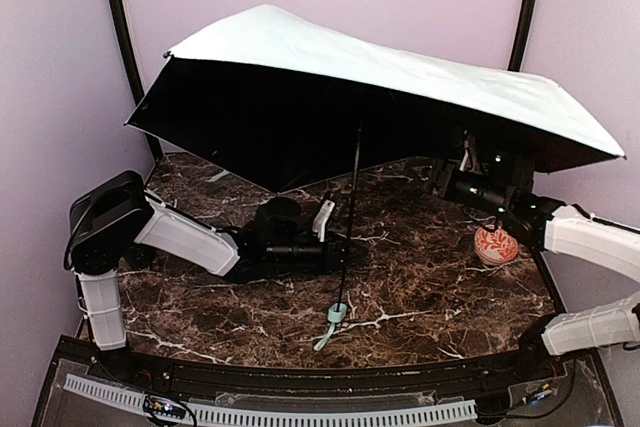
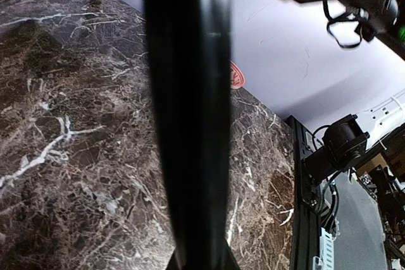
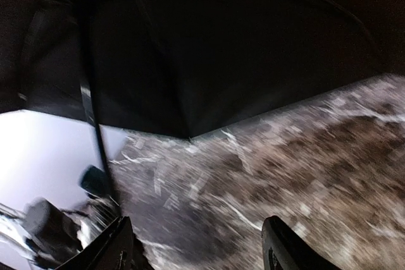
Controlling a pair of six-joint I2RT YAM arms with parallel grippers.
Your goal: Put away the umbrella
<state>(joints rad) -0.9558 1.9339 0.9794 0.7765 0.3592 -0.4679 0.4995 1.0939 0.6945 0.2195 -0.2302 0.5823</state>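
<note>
Umbrella: The umbrella (image 1: 400, 67) is wide open. Its pale green top spreads over the back of the tabletop (image 1: 430, 287), from about 10 o'clock to 3 o'clock. It is tipped, so the black inside shows.
Shaft and handle: The thin black shaft (image 1: 353, 197) runs down from the top to the small green handle (image 1: 337, 313). The handle is low, near 6 o'clock. I cannot tell if it touches the tabletop.
Left pincer: The left pincer (image 1: 343, 250) lies low near the middle of the tabletop. It is closed on the shaft, a little above the handle. In its own camera the black shaft fills the middle of the view.
Right pincer: The right pincer (image 3: 197, 232) is open. Its two fingers (image 3: 120, 248) stand apart with nothing between them. It is up under the umbrella's edge, at about 2 o'clock.
Other thing: A small red and white round thing (image 1: 496, 244) sits on the tabletop at 3 o'clock.
Done: Not much, I think. One pincer has hold of the shaft.
Left to do: The top must fold shut. The shaft must slide short. Then the umbrella must go to its place, which the pictures do not show.
</note>
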